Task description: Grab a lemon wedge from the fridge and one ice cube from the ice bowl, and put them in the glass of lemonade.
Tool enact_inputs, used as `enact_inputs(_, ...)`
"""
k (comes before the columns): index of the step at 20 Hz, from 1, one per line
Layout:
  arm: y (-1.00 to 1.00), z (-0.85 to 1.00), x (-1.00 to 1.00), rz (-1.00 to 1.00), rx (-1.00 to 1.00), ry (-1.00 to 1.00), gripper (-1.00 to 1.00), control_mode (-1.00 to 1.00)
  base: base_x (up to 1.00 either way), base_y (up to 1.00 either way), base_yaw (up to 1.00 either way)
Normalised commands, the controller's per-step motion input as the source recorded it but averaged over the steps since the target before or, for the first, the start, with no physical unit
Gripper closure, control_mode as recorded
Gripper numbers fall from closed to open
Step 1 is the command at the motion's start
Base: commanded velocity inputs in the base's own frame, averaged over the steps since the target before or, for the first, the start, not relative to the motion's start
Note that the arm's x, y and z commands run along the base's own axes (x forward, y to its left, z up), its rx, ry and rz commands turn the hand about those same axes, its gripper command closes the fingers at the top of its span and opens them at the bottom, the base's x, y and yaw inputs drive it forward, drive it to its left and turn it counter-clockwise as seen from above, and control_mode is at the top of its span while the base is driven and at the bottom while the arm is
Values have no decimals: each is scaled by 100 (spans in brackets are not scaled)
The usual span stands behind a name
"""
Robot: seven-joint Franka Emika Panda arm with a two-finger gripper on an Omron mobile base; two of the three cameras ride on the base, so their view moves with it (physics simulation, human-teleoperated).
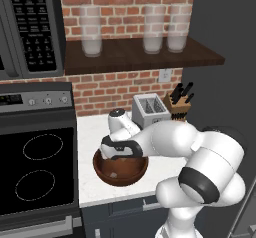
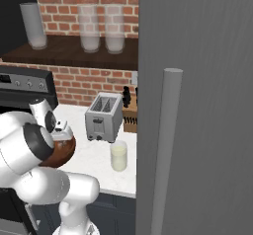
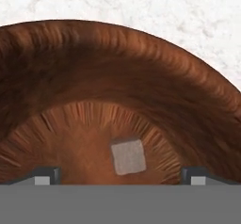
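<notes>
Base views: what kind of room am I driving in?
A home kitchen, by the look: a stove beside a white counter, a toaster and knife block against a brick wall.

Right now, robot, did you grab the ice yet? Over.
Gripper open, low inside ice bowl. Ice cube below fingertips, not gripped. Nothing blocking.

ice bowl (image 3: 117,77): grained brown wood | ice cube (image 3: 127,156): matt translucent | counter (image 3: 164,6): white speckled stone

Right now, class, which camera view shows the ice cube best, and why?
The hand view: the ice cube lies plainly on the wooden bowl's floor. In the left base view it is only a small pale speck, and in the right one the arm hides it.
</notes>
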Motion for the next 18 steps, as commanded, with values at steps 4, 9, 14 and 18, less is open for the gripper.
enact_inputs(4, 0, -23, -3, 0, 0, 2, -100, -100, 0, 0, 0)
enact_inputs(9, 0, -29, -7, 0, 0, 1, -100, -100, 0, 0, 0)
enact_inputs(14, 1, -5, 1, 0, 0, 0, -100, -100, 0, 0, 0)
enact_inputs(18, 0, 0, 15, 0, 0, 0, -100, -100, 0, 0, 0)
